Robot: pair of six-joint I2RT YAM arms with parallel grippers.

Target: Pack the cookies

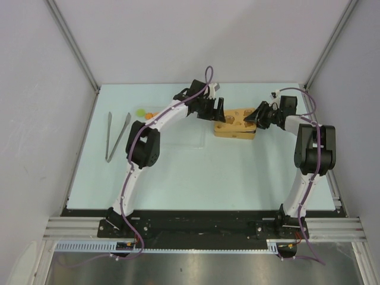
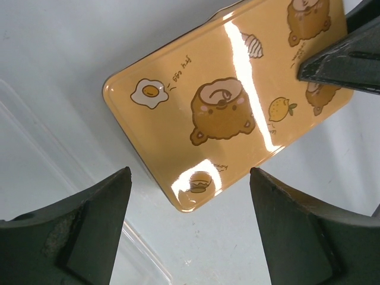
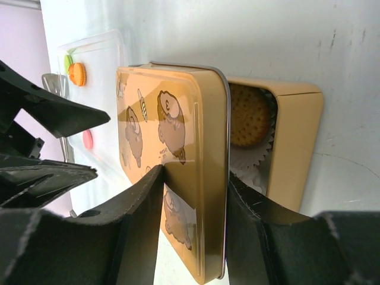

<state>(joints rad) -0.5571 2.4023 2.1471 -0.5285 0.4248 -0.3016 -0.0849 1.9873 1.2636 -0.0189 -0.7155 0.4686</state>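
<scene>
My right gripper [image 3: 195, 175] is shut on the yellow bear-print lid [image 3: 178, 148] of a tin, one finger on its printed face and the other on its underside. Right behind the lid is the open tin base [image 3: 297, 142], with a round tan biscuit [image 3: 249, 116] in a white paper cup [image 3: 252, 163]. The cookies, small orange [image 3: 77, 74] and pink [image 3: 88, 139] discs, lie on a clear tray further left. My left gripper [image 2: 190, 178] hangs open above the lid [image 2: 225, 113], holding nothing. From above, both grippers [image 1: 209, 110] [image 1: 256, 117] flank the tin [image 1: 234, 127].
Metal tongs [image 1: 117, 135] lie at the left of the table. Small green and orange pieces [image 1: 142, 112] sit near the left arm's forearm. An edge of the clear plastic tray [image 2: 35, 154] shows under the left gripper. A finger [image 2: 344, 59] of the right gripper crosses the left wrist view's top right corner.
</scene>
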